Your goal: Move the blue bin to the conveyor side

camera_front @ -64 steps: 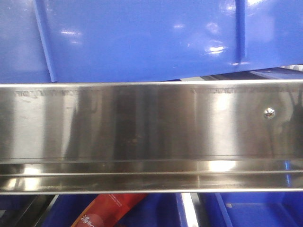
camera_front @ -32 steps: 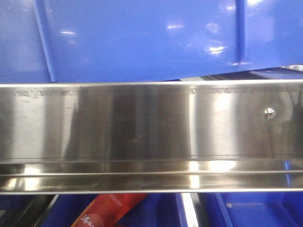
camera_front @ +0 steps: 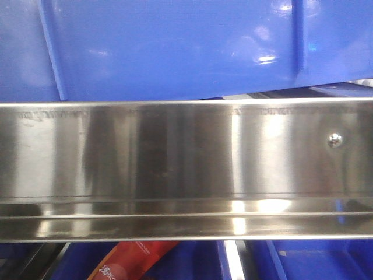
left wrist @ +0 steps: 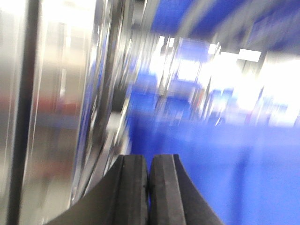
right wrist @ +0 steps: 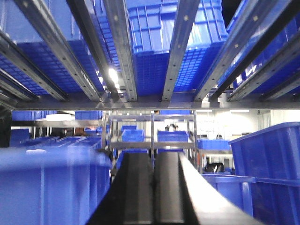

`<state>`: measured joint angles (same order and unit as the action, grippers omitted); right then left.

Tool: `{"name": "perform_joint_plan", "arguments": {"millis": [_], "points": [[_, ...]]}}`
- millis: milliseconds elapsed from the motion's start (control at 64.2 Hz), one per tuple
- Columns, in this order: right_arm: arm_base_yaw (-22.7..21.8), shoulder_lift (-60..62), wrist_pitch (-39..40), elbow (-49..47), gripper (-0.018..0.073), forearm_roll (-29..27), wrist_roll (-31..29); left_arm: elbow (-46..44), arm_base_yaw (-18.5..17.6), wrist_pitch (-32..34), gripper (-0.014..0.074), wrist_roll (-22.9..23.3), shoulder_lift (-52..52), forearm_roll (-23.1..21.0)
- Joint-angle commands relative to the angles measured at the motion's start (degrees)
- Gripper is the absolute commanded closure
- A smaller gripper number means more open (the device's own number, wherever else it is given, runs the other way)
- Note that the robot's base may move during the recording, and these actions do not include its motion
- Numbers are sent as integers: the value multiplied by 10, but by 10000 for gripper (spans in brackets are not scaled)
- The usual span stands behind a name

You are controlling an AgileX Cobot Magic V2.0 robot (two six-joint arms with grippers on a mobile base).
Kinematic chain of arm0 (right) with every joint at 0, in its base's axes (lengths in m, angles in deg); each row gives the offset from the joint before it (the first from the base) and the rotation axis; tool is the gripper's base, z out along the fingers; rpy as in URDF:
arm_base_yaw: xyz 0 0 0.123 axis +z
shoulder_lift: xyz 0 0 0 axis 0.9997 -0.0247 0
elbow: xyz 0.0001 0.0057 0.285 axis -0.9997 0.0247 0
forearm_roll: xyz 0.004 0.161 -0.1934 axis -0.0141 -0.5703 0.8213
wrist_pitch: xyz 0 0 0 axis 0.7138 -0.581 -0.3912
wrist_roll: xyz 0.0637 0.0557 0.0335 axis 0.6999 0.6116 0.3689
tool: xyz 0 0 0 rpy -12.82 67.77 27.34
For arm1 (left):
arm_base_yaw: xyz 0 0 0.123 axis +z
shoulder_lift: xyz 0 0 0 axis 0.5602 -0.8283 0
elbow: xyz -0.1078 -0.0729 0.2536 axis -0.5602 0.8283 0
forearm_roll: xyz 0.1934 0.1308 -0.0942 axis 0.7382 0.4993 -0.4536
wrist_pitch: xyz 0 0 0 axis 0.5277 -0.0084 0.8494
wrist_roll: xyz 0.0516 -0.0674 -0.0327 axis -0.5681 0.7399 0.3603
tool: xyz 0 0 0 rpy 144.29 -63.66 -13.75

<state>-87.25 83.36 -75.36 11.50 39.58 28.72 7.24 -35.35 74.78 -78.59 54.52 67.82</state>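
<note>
The blue bin [camera_front: 175, 46] fills the top of the front view as a glossy wall with thin vertical ribs, just above the steel rail. My left gripper [left wrist: 149, 161] is shut with its pads together and nothing between them. A blurred blue surface [left wrist: 225, 168] lies ahead of it and to its right. My right gripper [right wrist: 153, 159] is shut and empty. A close, blurred blue bin with a thick rim [right wrist: 47, 187] stands to its left; I cannot tell whether it is the same bin. The conveyor is out of view.
A brushed stainless-steel rail [camera_front: 175, 157] with a screw [camera_front: 334, 139] crosses the front view. Below it are other blue bins [camera_front: 315, 262], one with a red packet [camera_front: 131, 259]. Steel rack rails [right wrist: 178, 47] carrying blue bins run overhead, and another blue bin [right wrist: 267, 154] stands at the right.
In the front view the blue bin's wall and its left rib have shifted slightly left, the reflections on it have moved, and the screw sits slightly further right.
</note>
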Motion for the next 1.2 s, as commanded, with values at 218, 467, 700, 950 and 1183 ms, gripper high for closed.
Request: {"name": "perform_joint_plan", "arguments": {"millis": [218,467,700,950,1183], "points": [[0,-181,-387,-313,641,6,-1,-229,-1,-236,594,1,-187,11],[0,-407,-643,-590,641,6,-1,-401,-1,-381,594,1,-383,13],[0,-518,-676,-761,641,6,-1,-433,-1,-325,594,1,-464,-22],[0,-587,-683,-835,641,6,-1,-450,-1,-314,599,1,-540,-58],[0,-711,-791,-942,641,3,-1,-578,-1,-400,616,1,-671,-56]]}}
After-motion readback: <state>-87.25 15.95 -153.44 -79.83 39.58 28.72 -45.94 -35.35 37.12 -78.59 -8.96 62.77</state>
